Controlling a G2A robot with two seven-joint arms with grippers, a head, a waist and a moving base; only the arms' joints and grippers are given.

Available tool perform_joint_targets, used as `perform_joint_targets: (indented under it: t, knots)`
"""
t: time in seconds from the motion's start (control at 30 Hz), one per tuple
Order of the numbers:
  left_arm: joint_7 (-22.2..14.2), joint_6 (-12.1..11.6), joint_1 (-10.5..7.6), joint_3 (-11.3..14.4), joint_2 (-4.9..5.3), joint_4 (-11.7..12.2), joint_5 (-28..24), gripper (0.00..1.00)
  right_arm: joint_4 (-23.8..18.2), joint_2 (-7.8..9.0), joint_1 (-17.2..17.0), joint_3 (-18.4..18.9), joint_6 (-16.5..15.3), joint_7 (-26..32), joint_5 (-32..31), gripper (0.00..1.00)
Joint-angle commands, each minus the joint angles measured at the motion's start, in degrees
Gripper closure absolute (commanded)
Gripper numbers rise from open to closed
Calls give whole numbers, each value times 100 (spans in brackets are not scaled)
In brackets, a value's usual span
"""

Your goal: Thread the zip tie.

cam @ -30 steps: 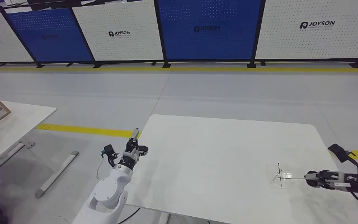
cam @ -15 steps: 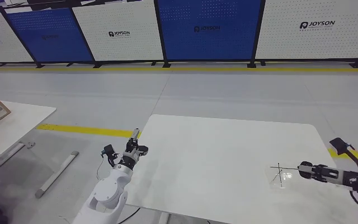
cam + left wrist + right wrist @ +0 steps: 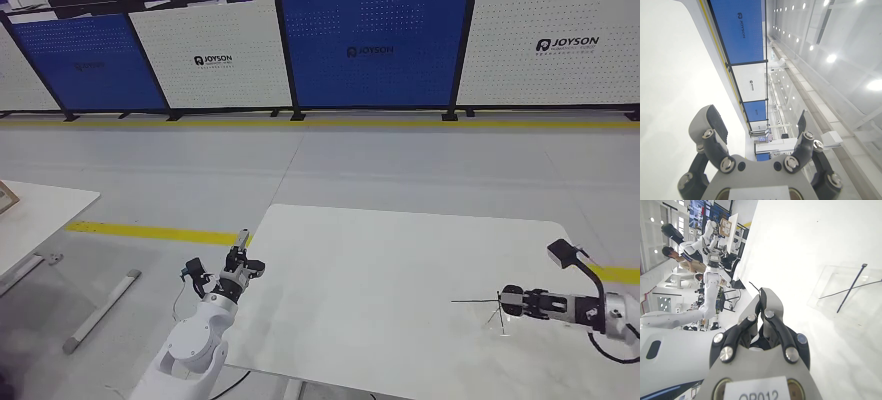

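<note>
White desk (image 3: pixel 400 260): right end effector (image 3: pixel 504 300), lower right, clamped on zip tie (image 3: pixel 475 300); left end effector (image 3: pixel 241 238), lower left, fingers apart.

Clear flat plastic tray (image 3: pixel 826 277) approx 4 o'clock on white rectangular table (image 3: pixel 400 290), w/ two crossed black plastic zip ties (image 3: pixel 850 288) in it. Right gripper (image 3: pixel 503 300) at tray's 12 o'clock edge, its thin black zip tie (image 3: pixel 475 300) pointing 9 o'clock. Left gripper (image 3: pixel 757 112) by table's 9 o'clock edge.

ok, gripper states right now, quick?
Left gripper: open, empty.
Right gripper: fingers shut on a zip tie.
</note>
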Motion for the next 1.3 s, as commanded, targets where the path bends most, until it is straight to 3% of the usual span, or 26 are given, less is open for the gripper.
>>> perform_joint_targets:
  t: [0.0, 0.13, 0.23, 0.3, 0.43, 0.57, 0.67, 1.0, 1.1, 1.27]
  knots:
    - [0, 0, 0, 0, 0, 0, 0, 0, 0, 0, 0, 0, 0, 0, 0, 100]
    - [0, 0, 0, 0, 0, 0, 0, 0, -50, -17, -82, -4, -101, -217, 82, 100]
    - [0, 0, 0, 0, 0, 0, 0, 0, -112, -64, -173, -24, -617, -364, 472, 100]
    - [0, 0, 0, 0, 0, 0, 0, 0, -181, -97, -138, -97, -773, -437, 507, 100]
    - [0, 0, 0, 0, 0, 0, 0, 0, -483, -204, 68, -376, -773, -518, 383, 100]
    - [0, 0, 0, 0, 0, 0, 0, 0, -721, -383, 391, -884, -773, -558, 166, 100]
    - [0, 0, 0, 0, 0, 0, 0, 0, -651, -522, 564, -1227, -773, -504, 114, 100]
    - [7, 2, -6, -2, 0, 9, 7, 0, -622, -537, 590, -1258, -773, -487, 134, 100]
    - [-290, 265, -86, 63, -5, -29, -167, 0, -688, -533, 547, -1233, -773, -740, -152, 100]
    - [-474, 731, -107, 173, 6, -492, 117, 0, -1123, -532, 396, -1169, -773, -1248, -938, 100]
